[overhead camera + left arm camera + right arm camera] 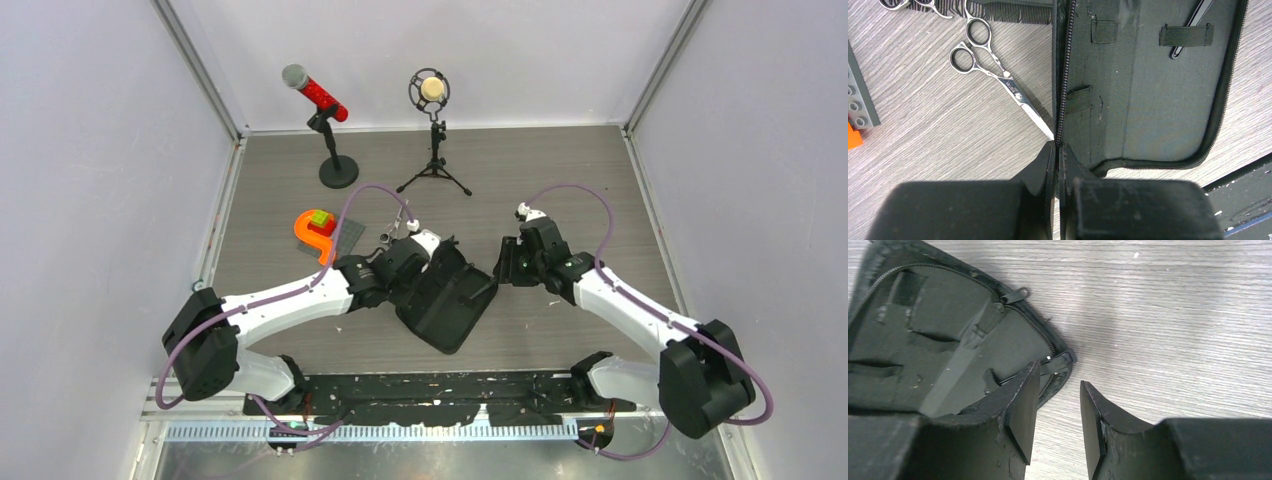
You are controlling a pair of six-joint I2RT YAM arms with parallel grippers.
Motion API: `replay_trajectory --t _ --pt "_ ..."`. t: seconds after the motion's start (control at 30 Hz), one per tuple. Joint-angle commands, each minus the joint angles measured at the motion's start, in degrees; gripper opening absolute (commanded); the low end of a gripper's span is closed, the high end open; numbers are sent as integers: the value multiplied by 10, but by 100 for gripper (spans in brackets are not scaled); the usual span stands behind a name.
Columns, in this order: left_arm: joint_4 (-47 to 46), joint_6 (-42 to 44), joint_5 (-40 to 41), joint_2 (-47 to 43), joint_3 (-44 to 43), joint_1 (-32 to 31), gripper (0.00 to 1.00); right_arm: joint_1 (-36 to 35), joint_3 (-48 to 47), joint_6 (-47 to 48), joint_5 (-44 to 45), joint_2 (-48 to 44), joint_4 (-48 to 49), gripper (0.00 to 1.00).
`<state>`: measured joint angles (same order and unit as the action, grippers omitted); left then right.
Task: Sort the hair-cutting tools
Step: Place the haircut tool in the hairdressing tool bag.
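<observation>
A black zip case (1148,90) lies open on the table, with a thin black hair clip (1193,20) tucked under one of its elastic loops. My left gripper (1056,147) is shut on the case's zip edge. On the wood to its left lie silver scissors (998,75), tip near the zip. A black comb (1018,11) and more ring handles (913,4) lie beyond them. My right gripper (1059,374) stands open beside the corner of the case (938,330), with part of it showing between its fingers. From above, both grippers (430,262) (505,262) flank the case (450,300).
Two microphones on stands (318,95) (432,92) are at the back. An orange block piece (315,232) and a grey studded plate (350,235) lie left of the tools. Walls enclose the table on three sides.
</observation>
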<state>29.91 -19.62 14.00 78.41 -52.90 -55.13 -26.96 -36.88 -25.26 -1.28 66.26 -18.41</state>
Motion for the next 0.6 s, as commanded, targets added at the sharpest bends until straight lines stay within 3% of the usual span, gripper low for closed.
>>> replay_trajectory --t 0.0,0.27,0.37,0.57 --pt "0 11 17 -3 -13 -4 0 -2 -46 26 22 37 -24 43" --pt "5 7 26 -1 -18 -10 0 -3 -116 2 29 90 -83 45" --pt "16 -5 37 2 -27 -15 0 -13 -132 -43 64 95 -113 52" --pt "30 -20 52 4 -36 -25 0 -28 -118 -159 106 92 -122 56"
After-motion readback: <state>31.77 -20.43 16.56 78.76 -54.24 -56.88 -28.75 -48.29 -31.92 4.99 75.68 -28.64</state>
